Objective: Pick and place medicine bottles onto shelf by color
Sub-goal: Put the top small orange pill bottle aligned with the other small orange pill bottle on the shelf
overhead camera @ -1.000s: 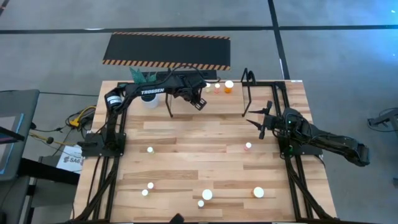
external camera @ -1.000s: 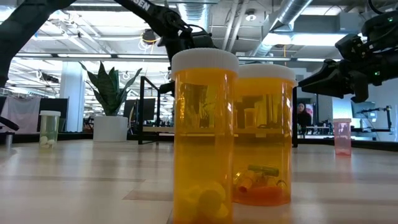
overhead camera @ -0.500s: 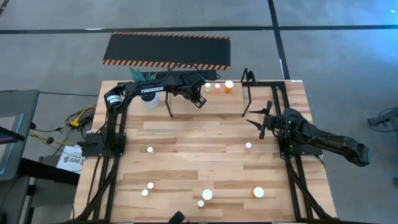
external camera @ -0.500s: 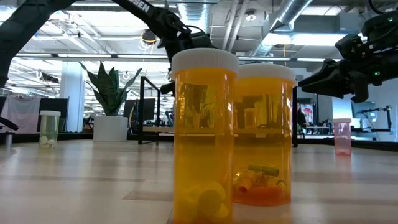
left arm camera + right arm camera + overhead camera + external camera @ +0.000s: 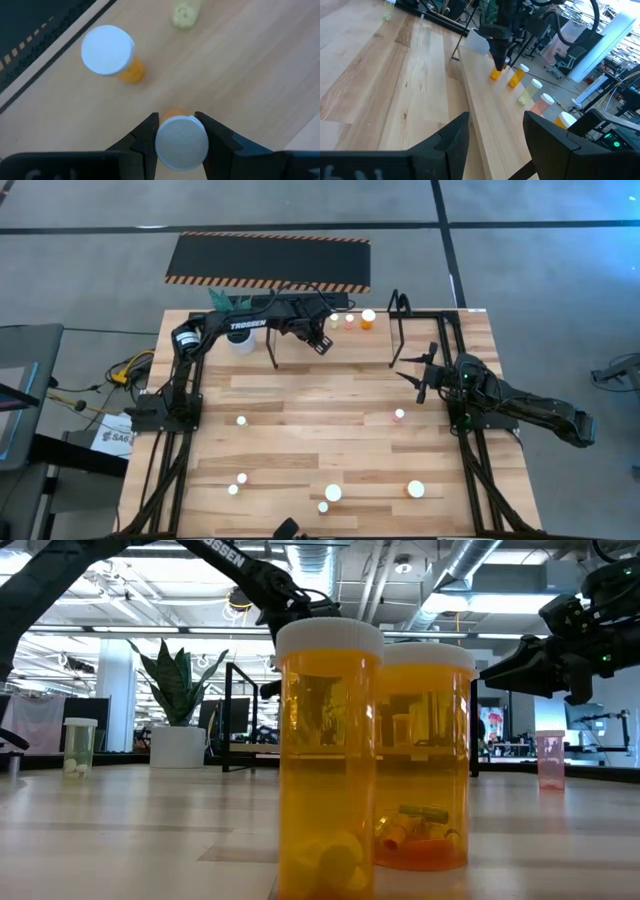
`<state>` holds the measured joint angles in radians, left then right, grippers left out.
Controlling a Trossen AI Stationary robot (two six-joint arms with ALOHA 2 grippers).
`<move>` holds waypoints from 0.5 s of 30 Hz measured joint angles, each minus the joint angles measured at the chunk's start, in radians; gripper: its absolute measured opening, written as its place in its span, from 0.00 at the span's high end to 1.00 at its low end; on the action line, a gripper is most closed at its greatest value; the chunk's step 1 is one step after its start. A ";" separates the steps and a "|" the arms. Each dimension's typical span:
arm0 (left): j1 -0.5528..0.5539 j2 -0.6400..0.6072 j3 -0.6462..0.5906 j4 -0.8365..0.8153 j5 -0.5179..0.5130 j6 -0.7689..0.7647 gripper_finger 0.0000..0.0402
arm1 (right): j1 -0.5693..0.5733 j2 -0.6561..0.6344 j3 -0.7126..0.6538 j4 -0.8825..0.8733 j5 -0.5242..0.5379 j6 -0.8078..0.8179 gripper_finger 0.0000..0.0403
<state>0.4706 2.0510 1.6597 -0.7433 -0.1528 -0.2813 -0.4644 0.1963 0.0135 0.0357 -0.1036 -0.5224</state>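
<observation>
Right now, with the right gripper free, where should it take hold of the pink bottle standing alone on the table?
Grip the pink bottle on its body just under the white cap, coming straight down. It stands upright with bare wood all round, so the open right gripper could probably straddle it from above.

The left arm rises from its base at the bench's (image 5: pixel 300 395) left edge and reaches across the far side, its gripper (image 5: pixel 322 340) pointing down just inside the shelf's (image 5: pixel 400 315) left end, the two dark fingers (image 5: pixel 145 140) closed around the white cap of a small orange bottle (image 5: pixel 181 142). The right arm lies low along the bench's right edge, its wrist turned toward the shelf's right upright. Its gripper (image 5: pixel 415 376) hangs near that upright, with its fingers (image 5: pixel 451 140) spread apart and nothing between them.
</observation>
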 joint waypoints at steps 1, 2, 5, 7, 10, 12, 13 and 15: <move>0.000 0.000 0.002 -0.001 0.003 0.000 0.74 | 0.000 0.000 0.000 0.000 0.000 0.000 0.49; 0.000 0.000 0.004 -0.001 0.013 0.000 0.74 | 0.000 0.000 0.000 0.001 0.000 0.000 0.49; 0.000 0.000 0.006 0.011 0.014 0.010 0.74 | 0.000 0.000 0.000 0.001 0.000 0.000 0.49; 0.000 0.000 0.006 0.013 0.005 0.010 0.74 | 0.000 0.000 0.000 0.001 0.000 0.000 0.49; 0.002 0.000 0.006 0.019 0.002 -0.007 0.74 | 0.000 0.000 0.000 0.001 0.000 0.000 0.49; 0.002 0.000 0.006 0.019 0.000 -0.015 0.74 | 0.000 0.000 0.000 0.001 0.000 0.000 0.49; 0.002 0.000 0.006 0.019 0.000 -0.015 0.74 | 0.000 0.000 0.000 0.001 0.000 0.000 0.49; 0.002 0.000 0.006 0.019 -0.001 -0.015 0.74 | 0.000 0.000 0.000 0.001 0.000 0.000 0.49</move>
<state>0.4729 2.0514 1.6661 -0.7238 -0.1535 -0.2968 -0.4644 0.1963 0.0135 0.0368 -0.1036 -0.5224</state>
